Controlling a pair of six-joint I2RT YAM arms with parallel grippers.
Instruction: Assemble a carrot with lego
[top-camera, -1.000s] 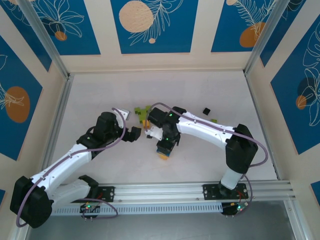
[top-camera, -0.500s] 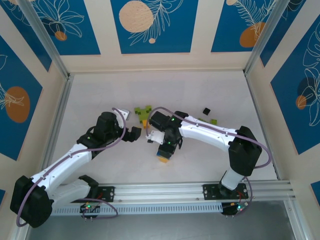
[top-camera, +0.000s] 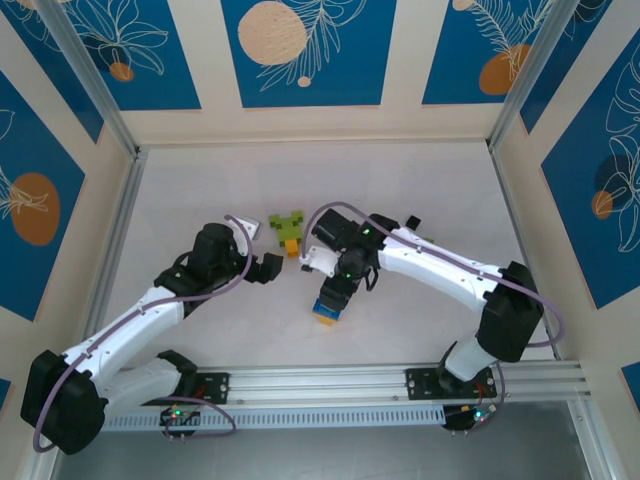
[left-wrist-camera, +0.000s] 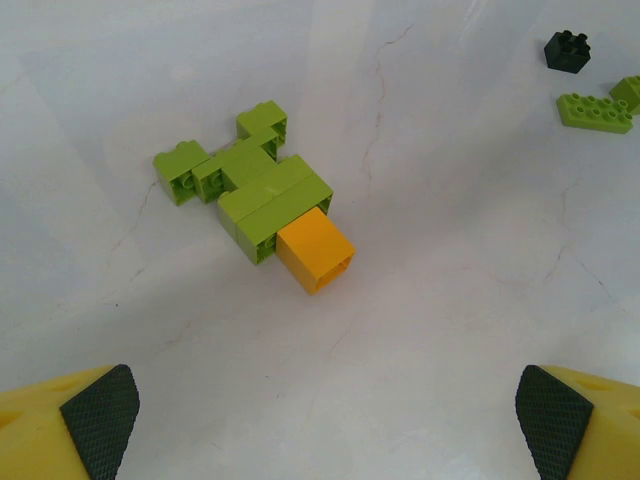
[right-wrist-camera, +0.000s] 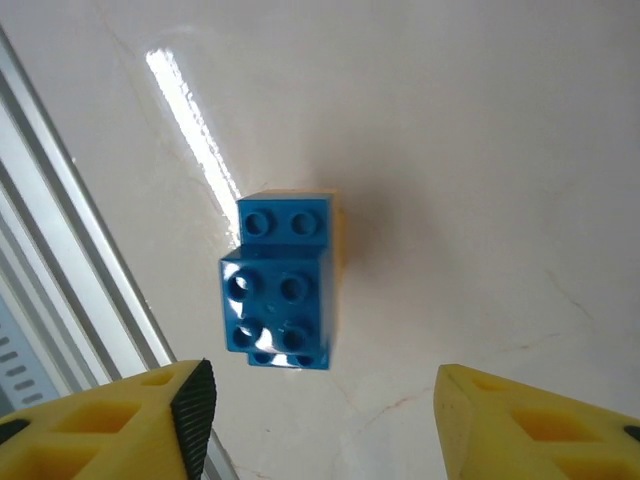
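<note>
The right gripper (right-wrist-camera: 322, 395), fingers open and empty like the left gripper's (left-wrist-camera: 325, 410), should lift straight off the blue stack (right-wrist-camera: 282, 295), while the green cluster (left-wrist-camera: 245, 185) waits at eleven o'clock.

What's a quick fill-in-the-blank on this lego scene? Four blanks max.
1. The single brick joined to the lime green cluster is ____ in colour.
2. The brick stack under the right gripper has a ____ top.
3. The right gripper's jaws stand ____, clear of the stack.
4. The lone small brick near the flat green piece is ____ in colour.
Missing: orange; blue; open; black.
</note>
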